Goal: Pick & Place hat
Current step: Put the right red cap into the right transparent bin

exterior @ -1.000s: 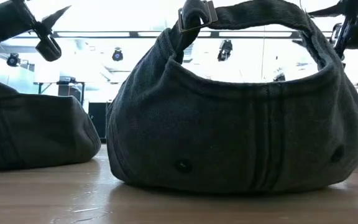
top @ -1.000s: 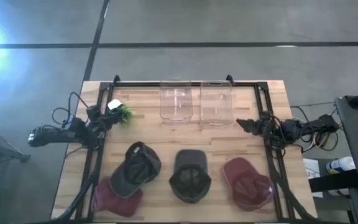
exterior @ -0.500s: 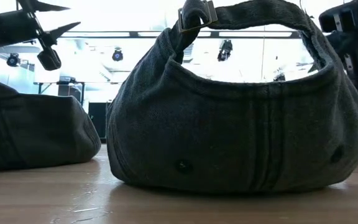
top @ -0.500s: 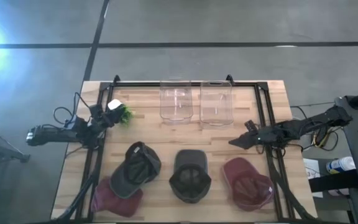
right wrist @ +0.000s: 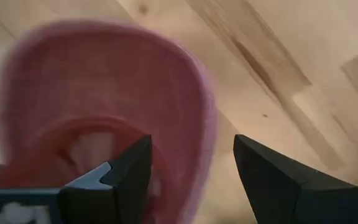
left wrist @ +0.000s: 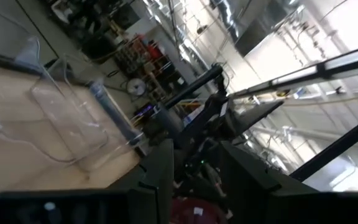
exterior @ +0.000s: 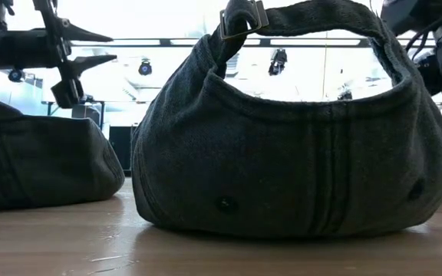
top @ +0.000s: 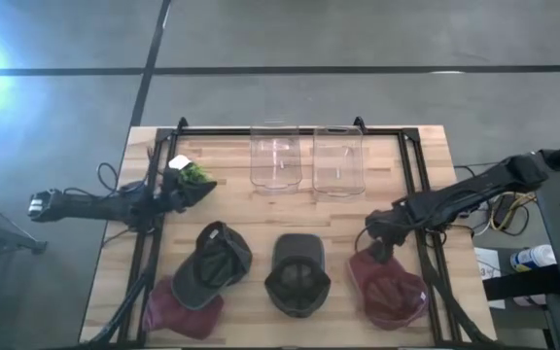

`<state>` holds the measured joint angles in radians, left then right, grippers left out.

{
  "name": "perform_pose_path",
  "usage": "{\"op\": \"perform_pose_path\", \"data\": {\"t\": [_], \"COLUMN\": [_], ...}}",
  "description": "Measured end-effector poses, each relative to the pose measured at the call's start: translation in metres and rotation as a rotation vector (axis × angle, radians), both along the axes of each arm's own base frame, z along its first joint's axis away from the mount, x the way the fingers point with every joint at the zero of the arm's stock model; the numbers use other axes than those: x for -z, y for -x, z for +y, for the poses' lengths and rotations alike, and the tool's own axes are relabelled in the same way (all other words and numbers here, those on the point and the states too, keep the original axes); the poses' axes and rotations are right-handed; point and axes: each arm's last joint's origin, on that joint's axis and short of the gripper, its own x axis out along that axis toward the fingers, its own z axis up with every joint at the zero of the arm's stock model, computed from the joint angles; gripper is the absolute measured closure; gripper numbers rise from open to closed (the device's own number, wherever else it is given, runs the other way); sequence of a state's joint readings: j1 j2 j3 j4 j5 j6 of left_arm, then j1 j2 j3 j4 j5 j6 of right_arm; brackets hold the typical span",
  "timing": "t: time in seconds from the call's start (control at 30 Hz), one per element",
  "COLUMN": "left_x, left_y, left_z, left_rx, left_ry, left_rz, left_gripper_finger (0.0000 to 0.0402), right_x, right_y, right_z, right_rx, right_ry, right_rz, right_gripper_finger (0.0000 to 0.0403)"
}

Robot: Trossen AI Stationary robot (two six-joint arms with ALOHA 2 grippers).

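while my right claw (top: 371, 240) hangs with its fingers part-open, the red hat (top: 387, 285) lies on the bench (top: 261, 209) just below it, its brim under the tips in the right wrist view. a dark hat (top: 297, 273) sits beside that one, farther from the claw, with a grey hat (top: 212, 262) and a maroon hat (top: 178, 309) beyond. my left claw (top: 200, 187) is part-open over the far edge, holding nothing i can see, near two clear bins (top: 307, 158).
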<state>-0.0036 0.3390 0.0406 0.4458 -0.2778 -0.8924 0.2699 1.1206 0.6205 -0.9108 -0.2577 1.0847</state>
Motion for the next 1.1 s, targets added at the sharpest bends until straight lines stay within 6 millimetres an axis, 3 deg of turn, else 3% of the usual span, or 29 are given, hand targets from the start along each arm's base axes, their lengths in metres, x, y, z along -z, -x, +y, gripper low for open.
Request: {"op": "perform_pose_path", "data": {"t": [0.23,0.53,0.67,0.77,0.87,0.97,1.1], "left_x": [0.003,0.01,0.013,0.015,0.016,0.015,-0.003], "left_y": [-0.004,-0.008,-0.009,-0.01,-0.011,-0.012,-0.017], "left_z": [-0.001,-0.004,-0.004,-0.005,-0.006,-0.006,-0.009], "left_rx": [0.044,0.131,0.145,0.18,0.214,0.219,0.244], "left_ry": [-0.004,0.017,0.017,0.016,0.027,0.066,0.123], "left_rz": [0.034,0.098,0.136,0.149,0.156,0.156,0.153], "left_gripper_finger": [0.028,0.028,0.0282,0.0284,0.0285,0.0285,0.0294], "right_x": [0.018,0.051,0.058,0.061,0.059,0.046,0.008], "right_y": [-0.001,-0.011,-0.011,-0.008,-0.009,-0.018,-0.035], "right_z": [0.003,0.001,0.001,0.001,0.001,0.002,0.003], "right_rx": [-0.053,0.032,0.033,0.006,-0.003,-0.005,0.015], "right_ry": [-0.068,-0.288,-0.351,-0.362,-0.37,-0.358,-0.293], "right_rz": [0.055,-0.127,-0.141,-0.134,-0.152,-0.214,-0.379], "right_gripper_finger": [0.0181,0.0186,0.0232,0.0307,0.0377,0.0387,0.039]}}
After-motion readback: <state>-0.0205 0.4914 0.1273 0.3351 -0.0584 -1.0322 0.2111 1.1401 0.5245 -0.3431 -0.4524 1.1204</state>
